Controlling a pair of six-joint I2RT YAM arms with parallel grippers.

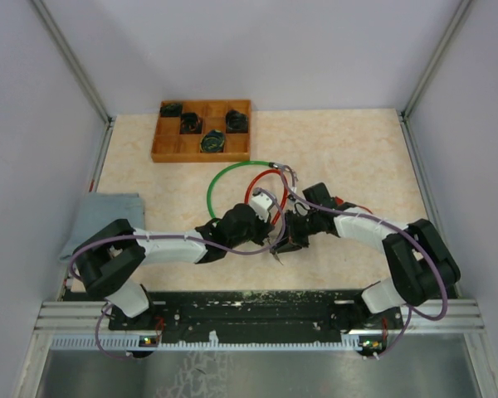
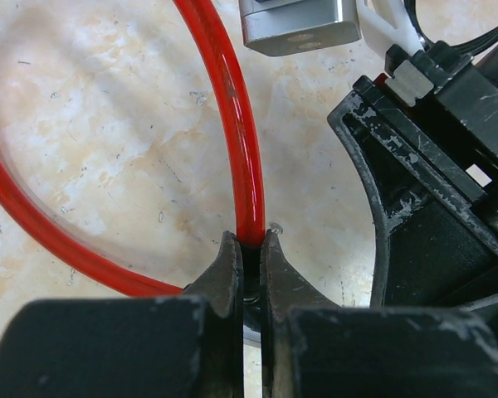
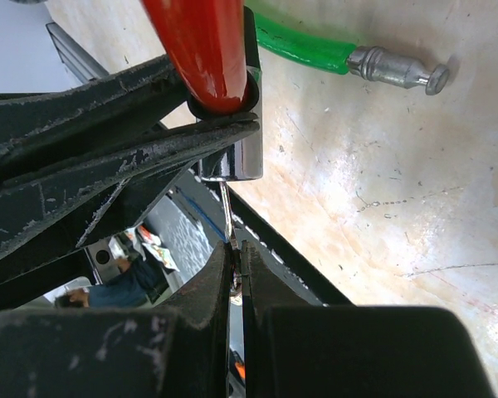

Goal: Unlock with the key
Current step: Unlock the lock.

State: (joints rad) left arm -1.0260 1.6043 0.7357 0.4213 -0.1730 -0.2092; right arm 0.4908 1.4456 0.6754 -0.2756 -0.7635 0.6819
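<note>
Left gripper (image 2: pixel 249 246) was clamped on the red cable (image 2: pixel 237 133), right at the silver lock body (image 3: pixel 236 157). Right gripper (image 3: pixel 236 253) was pinched on the key (image 3: pixel 225 207); the blade was seen running from the fingertips straight to the lock body's end face. Green cable (image 3: pixel 303 43) was laid just behind

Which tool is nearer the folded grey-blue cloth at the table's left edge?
Left. The left tool, clamped on the red cable loop mid-table, is on the side of the folded grey-blue cloth; the right tool faces it from farther right.
</note>
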